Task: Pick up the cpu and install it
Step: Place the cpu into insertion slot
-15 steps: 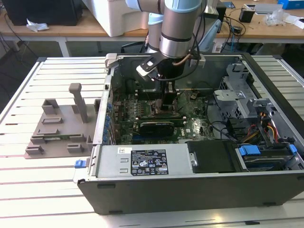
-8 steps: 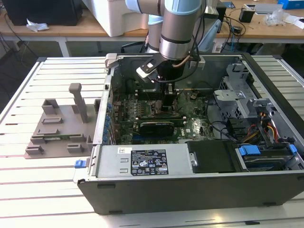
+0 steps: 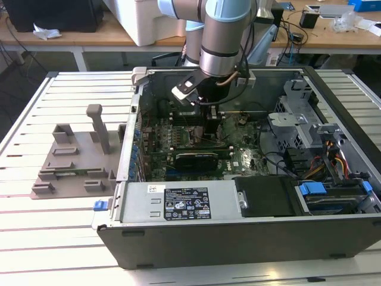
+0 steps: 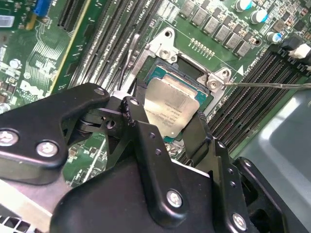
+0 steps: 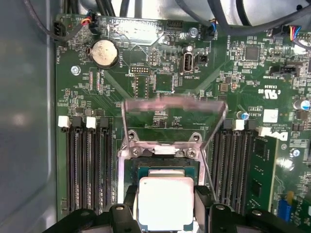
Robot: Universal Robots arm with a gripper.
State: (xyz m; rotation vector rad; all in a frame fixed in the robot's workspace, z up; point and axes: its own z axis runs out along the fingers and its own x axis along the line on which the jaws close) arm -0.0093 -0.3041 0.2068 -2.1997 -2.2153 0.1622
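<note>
— So, starting from the exterior view's left, what was there?

— A grey moulded tray [image 3: 71, 170] lay on the slatted table [image 3: 36, 238], just beside the open computer case [image 3: 238, 238].

— And further along?

— The arm [image 3: 223, 42] reached down into the case, with the gripper [image 3: 212, 128] low over the motherboard [image 3: 244, 159]. Toward the exterior view's right sat the metal drive cage [image 3: 294, 119] and a bundle of coloured cables [image 3: 336, 161].

— Where was the cpu [image 5: 165, 201]?

— Between the gripper's fingers [image 5: 203, 200] in both wrist views, clamped by two opposite edges. Its silver top faced up, directly over the socket [image 5: 165, 168]. (Whether it was already seated or a shade above the contacts, I couldn't tell.)

— The jaws, then?

— Narrow, closed to the chip's width and touching it on both sides.

— And around the socket?

— The load frame [image 5: 175, 106] stood hinged open, away from the chip, and memory slots [image 5: 87, 165] ran along either side. In the second wrist view the chip's green edge showed against the socket's dark rim.
</note>
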